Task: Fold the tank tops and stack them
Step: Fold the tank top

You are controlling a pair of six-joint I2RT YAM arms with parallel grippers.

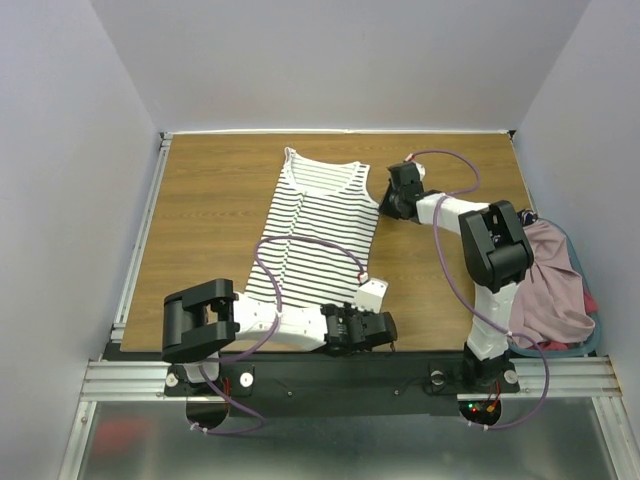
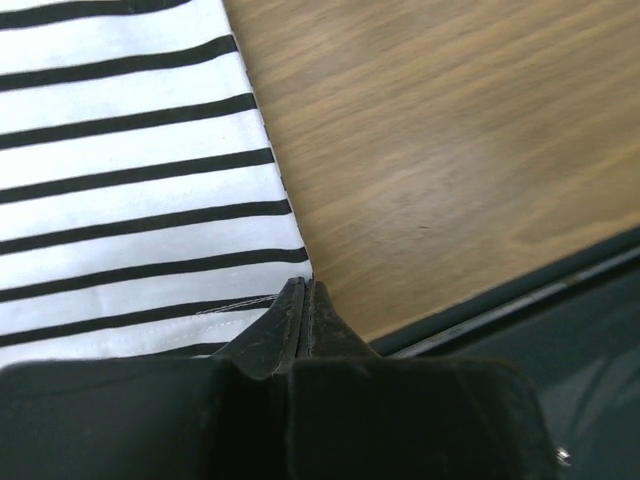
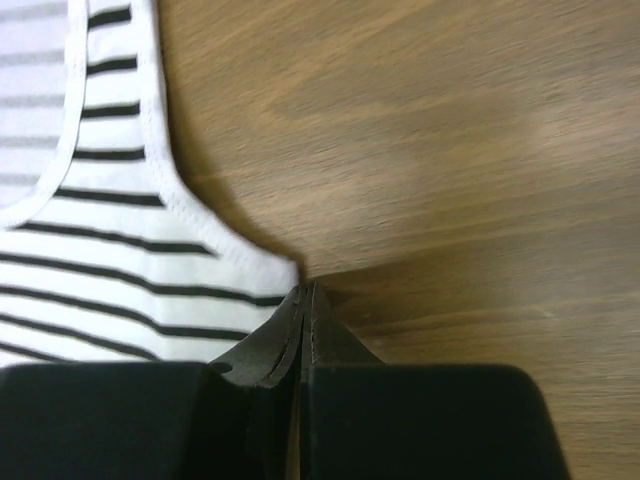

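Note:
The white tank top with black stripes (image 1: 318, 230) lies flat on the wooden table (image 1: 210, 230), neckline at the far end. My left gripper (image 1: 368, 302) is low at its near right hem corner, shut on that corner of the striped cloth (image 2: 140, 200); the jaw tips (image 2: 305, 285) meet right at the fabric's edge. My right gripper (image 1: 385, 203) is at the top's right armhole corner, shut on the striped fabric (image 3: 110, 270) where its white binding ends at the tips (image 3: 308, 288). The pink tank top (image 1: 552, 285) lies crumpled off the table's right side.
The pink top sits in a heap with a red garment (image 1: 591, 301) over a teal-rimmed container (image 1: 585, 345) beside the right arm's base. The table's front edge (image 2: 500, 296) runs close to the left gripper. Grey walls enclose the table on three sides.

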